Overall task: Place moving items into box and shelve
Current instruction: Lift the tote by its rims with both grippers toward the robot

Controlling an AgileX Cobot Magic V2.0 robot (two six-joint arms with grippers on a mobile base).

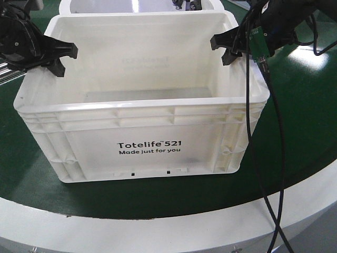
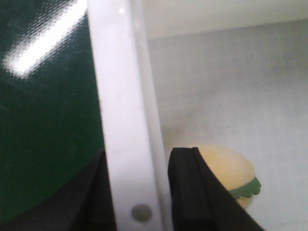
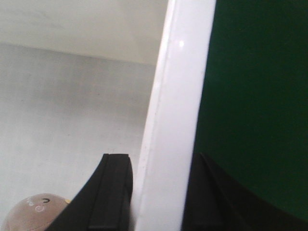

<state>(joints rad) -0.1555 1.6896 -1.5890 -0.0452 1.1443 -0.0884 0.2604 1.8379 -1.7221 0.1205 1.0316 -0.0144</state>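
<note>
The pale edge of the round worktop point(image 1: 158, 229) is curving across the foreground, and on its green surface the box point(image 1: 152, 150) is sitting squarely, its printed front wall facing the front camera. At the far left, the left end effector point(image 1: 64, 60) is straddling the top rim of the box's left wall, one black finger outside over the green surface and the other inside; the left wrist view is showing both fingers pressing against the wall, so it is gripping the rim. Just past its inner finger, the cream-yellow item point(image 2: 226, 173), wearing a green frilled band, is lying on the box floor close to that wall. Toward the right side of the box floor, the reddish-brown item point(image 3: 33, 211) is resting, partly cut off by the right wrist view's edge. The right end effector point(image 1: 225, 50) is clamping the right wall's rim in the same way, one finger on each side and both closed against it. Behind the box, a second white tub point(image 1: 95, 6) is showing, and black cables point(image 1: 253, 158) are hanging down at the right.
</note>
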